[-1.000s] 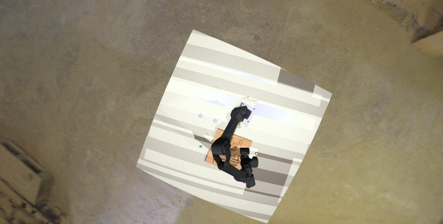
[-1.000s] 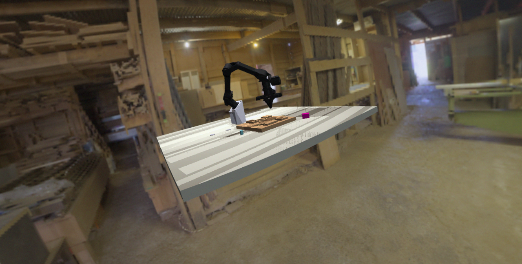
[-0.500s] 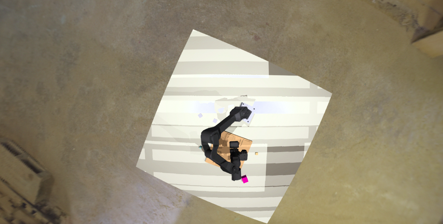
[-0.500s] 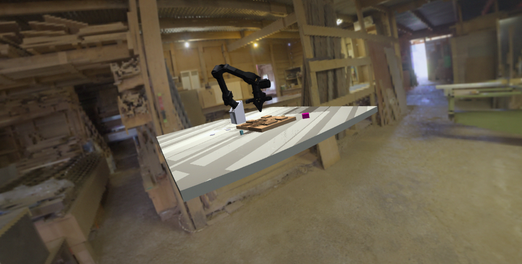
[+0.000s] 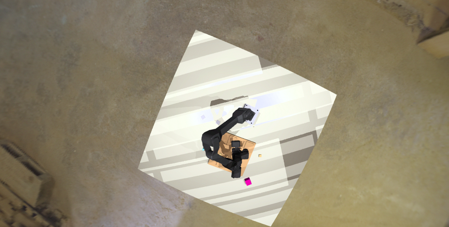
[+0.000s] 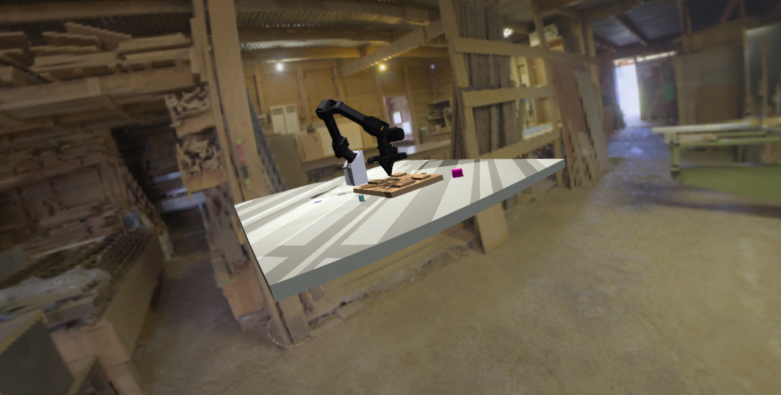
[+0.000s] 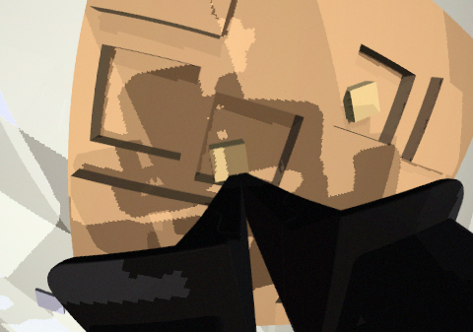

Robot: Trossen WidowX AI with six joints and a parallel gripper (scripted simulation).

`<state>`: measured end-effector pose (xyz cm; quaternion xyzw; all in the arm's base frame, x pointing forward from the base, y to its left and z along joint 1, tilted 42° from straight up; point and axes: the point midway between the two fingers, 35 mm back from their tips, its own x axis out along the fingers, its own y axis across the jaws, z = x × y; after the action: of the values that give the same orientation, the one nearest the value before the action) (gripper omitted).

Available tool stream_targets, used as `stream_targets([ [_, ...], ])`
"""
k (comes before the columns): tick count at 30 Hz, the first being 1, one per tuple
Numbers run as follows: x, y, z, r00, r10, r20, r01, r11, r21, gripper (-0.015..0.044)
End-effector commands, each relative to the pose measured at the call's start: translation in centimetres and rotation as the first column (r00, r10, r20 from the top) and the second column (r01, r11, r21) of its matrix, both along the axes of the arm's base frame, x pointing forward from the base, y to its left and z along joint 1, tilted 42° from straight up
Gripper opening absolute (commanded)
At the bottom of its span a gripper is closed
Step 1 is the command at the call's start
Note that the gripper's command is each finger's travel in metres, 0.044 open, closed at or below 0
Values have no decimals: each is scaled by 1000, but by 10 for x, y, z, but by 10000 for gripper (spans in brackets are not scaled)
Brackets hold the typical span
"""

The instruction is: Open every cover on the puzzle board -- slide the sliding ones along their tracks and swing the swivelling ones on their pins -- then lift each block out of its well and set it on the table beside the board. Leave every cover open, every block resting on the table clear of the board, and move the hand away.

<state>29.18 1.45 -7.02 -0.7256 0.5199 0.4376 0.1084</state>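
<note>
My gripper [image 6: 389,175] [image 7: 238,183] is shut and empty, its tips low over the wooden puzzle board [image 5: 252,147] [image 6: 412,188] [image 7: 276,51]. In the wrist view a small tan knob [image 7: 232,161] is right by the tips; whether they touch is unclear. A second tan knob [image 7: 363,101] stands to the right. An open-looking square recess [image 7: 114,106] lies at the left. How far each cover is open is hard to tell. A small yellow block [image 5: 260,155] and a small teal block [image 5: 203,149] [image 6: 360,198] rest on the table, off the board. The arm hides much of the board from above.
A magenta cube [image 5: 248,181] [image 6: 457,173] lies on the table near a board corner. Two flat lavender squares [image 5: 202,117] [image 5: 218,121] lie on the table on the arm-base side. The pale arm base [image 6: 355,170] stands behind the board. Striped shadows cross the table [image 5: 219,191].
</note>
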Motion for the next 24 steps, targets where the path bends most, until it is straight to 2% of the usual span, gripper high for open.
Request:
stream_targets([
  [1, -1, -9, -9, 1000, 4, -7, -4, 1000, -8, 0],
  [24, 1, -17, -17, 1000, 4, -7, -4, 1000, -9, 0],
])
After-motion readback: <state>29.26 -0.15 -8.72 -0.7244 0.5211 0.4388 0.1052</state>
